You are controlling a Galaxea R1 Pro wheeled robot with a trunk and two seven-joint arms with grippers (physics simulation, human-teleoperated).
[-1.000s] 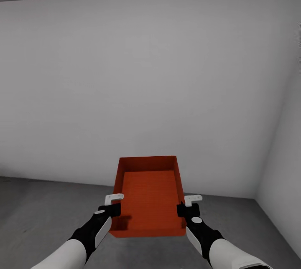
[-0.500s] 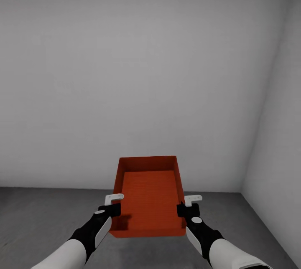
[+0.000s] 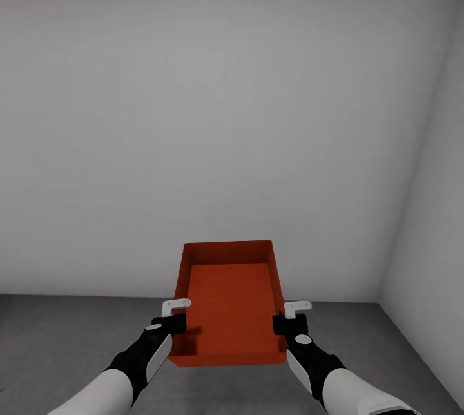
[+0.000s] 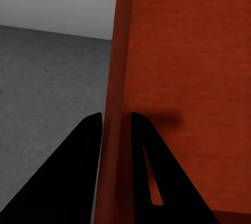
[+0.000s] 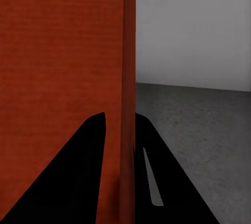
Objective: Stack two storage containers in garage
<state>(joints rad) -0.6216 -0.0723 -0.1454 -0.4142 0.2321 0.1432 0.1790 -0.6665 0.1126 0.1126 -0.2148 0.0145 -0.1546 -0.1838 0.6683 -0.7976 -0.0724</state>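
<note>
I hold one orange-red storage container (image 3: 229, 302) level in front of me, above the dark concrete floor (image 3: 64, 337) of the garage. My left gripper (image 3: 175, 323) is shut on its left wall, one finger inside and one outside. The right gripper (image 3: 282, 323) is shut on the right wall the same way. In the left wrist view the black fingers (image 4: 83, 166) straddle the container wall (image 4: 117, 104). The right wrist view shows the fingers (image 5: 89, 166) pinching the opposite wall (image 5: 128, 78). The container is empty inside.
A plain pale grey wall (image 3: 212, 138) stands straight ahead. A second wall (image 3: 438, 221) meets it in a corner at the right. Grey concrete floor (image 5: 198, 130) spreads beneath and beside the container.
The whole view has swung, so the wall corner first slid left and then back a little to the right: the camera turned. The container and both grippers keep the same place in the picture.
</note>
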